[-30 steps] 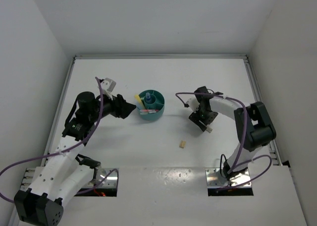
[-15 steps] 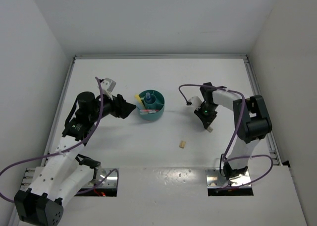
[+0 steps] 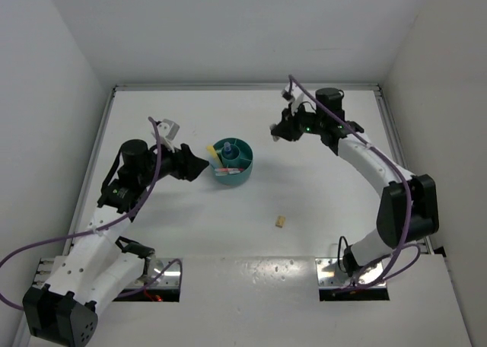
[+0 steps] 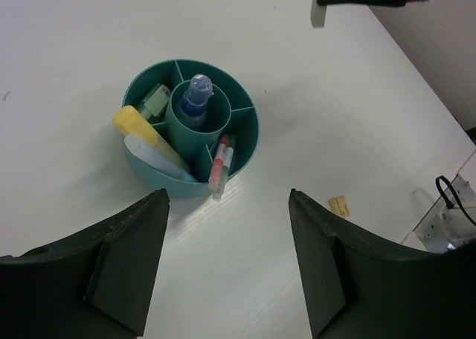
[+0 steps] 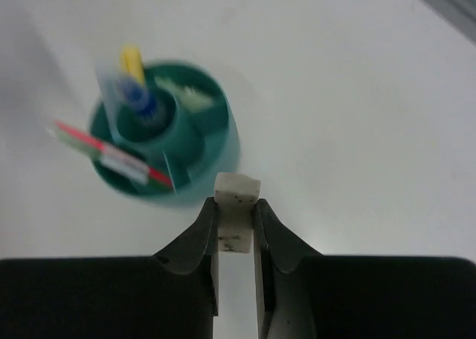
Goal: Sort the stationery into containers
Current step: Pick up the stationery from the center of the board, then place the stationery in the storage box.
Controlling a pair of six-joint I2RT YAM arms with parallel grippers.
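A white table (image 3: 319,187) is filling the floor of a plain, white-walled enclosure. On it are sitting the teal round organiser (image 3: 242,176), left of centre, and a tiny tan block (image 3: 280,222), which is lying alone nearer the arm bases, well apart from the organiser.

The overhead view is showing the left gripper (image 3: 201,166) hovering just beside the organiser's left side. The right gripper (image 3: 278,131) is hanging over the table to the organiser's right, near it but not touching. From up there neither pair of jaws is readable.

The left wrist camera is supplying the contents. A blue-capped tube (image 4: 196,97) is standing in the central well. A yellow stick (image 4: 136,126) and a pale stick (image 4: 152,155) are leaning together in one outer compartment, with a mint-green piece (image 4: 155,101) in the next. A red-and-white pen (image 4: 221,160) is tilting out over the rim. The left fingers (image 4: 126,261) are standing wide apart with nothing between them.

The right wrist camera is blurring the organiser, yet it is showing the right jaws clamped on a small white block (image 5: 237,186), speckled and possibly an eraser.
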